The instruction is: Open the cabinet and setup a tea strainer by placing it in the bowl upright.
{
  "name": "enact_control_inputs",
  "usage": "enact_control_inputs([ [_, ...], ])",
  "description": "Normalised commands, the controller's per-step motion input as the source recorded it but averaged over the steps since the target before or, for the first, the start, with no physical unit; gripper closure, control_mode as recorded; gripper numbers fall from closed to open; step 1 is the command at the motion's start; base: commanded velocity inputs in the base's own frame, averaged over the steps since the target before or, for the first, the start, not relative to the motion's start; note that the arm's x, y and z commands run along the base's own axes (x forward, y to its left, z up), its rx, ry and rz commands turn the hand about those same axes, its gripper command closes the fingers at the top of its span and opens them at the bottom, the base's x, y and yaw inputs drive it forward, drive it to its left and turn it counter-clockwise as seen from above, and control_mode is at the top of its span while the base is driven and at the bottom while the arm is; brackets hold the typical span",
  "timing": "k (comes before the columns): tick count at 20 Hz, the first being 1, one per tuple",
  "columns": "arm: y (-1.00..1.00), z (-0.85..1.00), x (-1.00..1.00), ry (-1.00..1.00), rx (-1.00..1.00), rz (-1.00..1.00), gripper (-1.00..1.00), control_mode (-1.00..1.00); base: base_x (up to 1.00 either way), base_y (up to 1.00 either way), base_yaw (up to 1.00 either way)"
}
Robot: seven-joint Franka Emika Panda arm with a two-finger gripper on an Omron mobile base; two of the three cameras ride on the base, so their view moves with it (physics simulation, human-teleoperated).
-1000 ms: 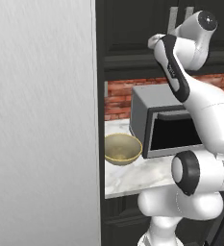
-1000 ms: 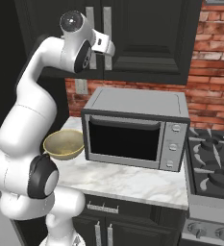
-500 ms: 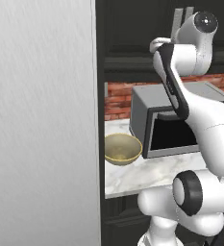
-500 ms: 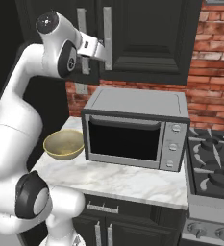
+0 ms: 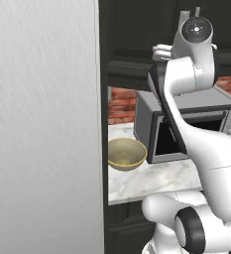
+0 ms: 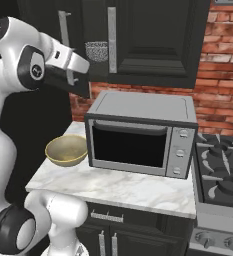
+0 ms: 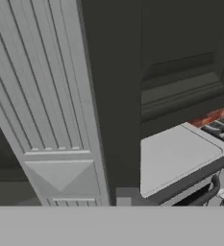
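The microwave (image 6: 140, 135) is taken as the landmark. Above it hangs the cabinet (image 6: 153, 40), whose left door is seen swung partly open. Through the gap, the tea strainer (image 6: 96, 51) is seen on a dark shelf above the microwave's left end. The bowl (image 6: 66, 150) is set on the marble counter (image 6: 113, 185) just left of the microwave, and nothing is seen in it. The gripper (image 6: 74, 76) is held above and left of the microwave, at the edge of the open door; whether its jaws are parted or closed on anything cannot be told. A stove (image 6: 223, 175) is placed just right of the microwave.
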Motion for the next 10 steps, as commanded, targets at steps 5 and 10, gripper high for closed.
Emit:
enact_control_inputs([
  [5,0.06,0.03,-0.79,0.01,-0.03,-0.01,1.00,-1.00,0.00,0.00,0.00],
  [10,0.05,0.00,-0.15,0.04,-0.02,0.00,1.00,-1.00,0.00,0.00,0.00],
])
